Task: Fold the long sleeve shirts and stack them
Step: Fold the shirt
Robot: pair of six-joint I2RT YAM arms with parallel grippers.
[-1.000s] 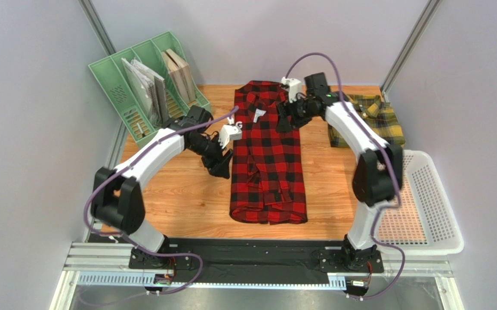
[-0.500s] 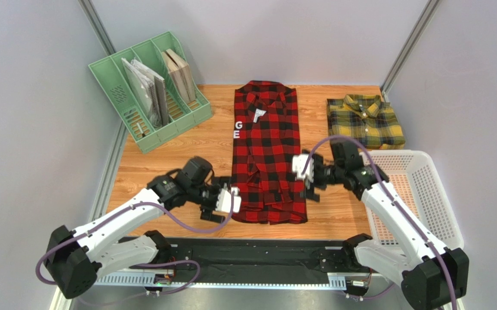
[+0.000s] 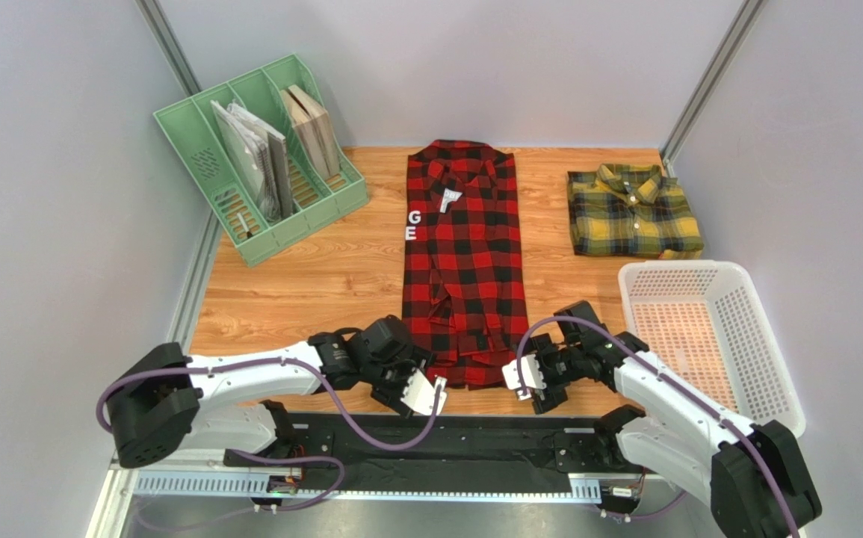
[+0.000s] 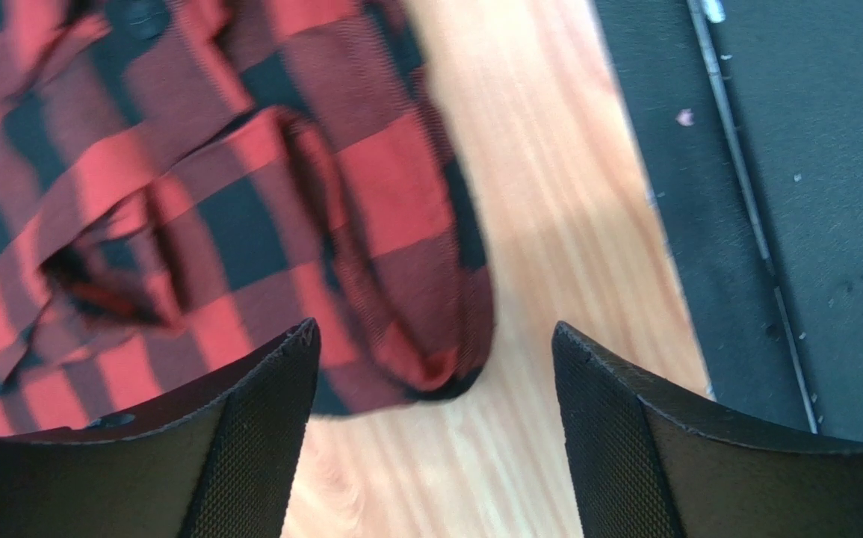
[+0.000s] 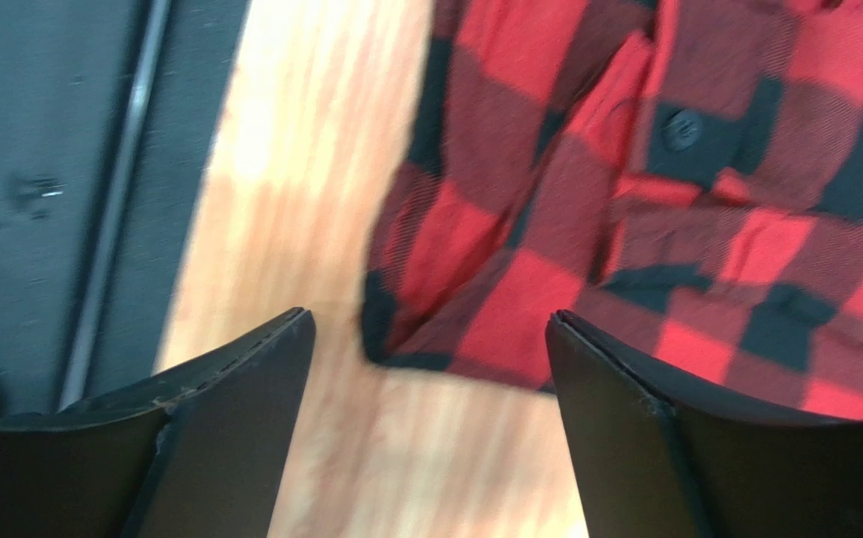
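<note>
Left arm [image 3: 256, 376] and right arm [image 3: 671, 389] have dropped low at the hem of the red-and-black shirt [image 3: 464, 258], jaws spread, empty.

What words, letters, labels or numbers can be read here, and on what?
"G": white block letter at the left edge of the red-and-black plaid flannel shirt.
"E": white block letter on the same edge, just nearer the arms.
Small white tag near that shirt's collar: too small to read.
Papers in the green plastic file rack: nothing legible.
</note>
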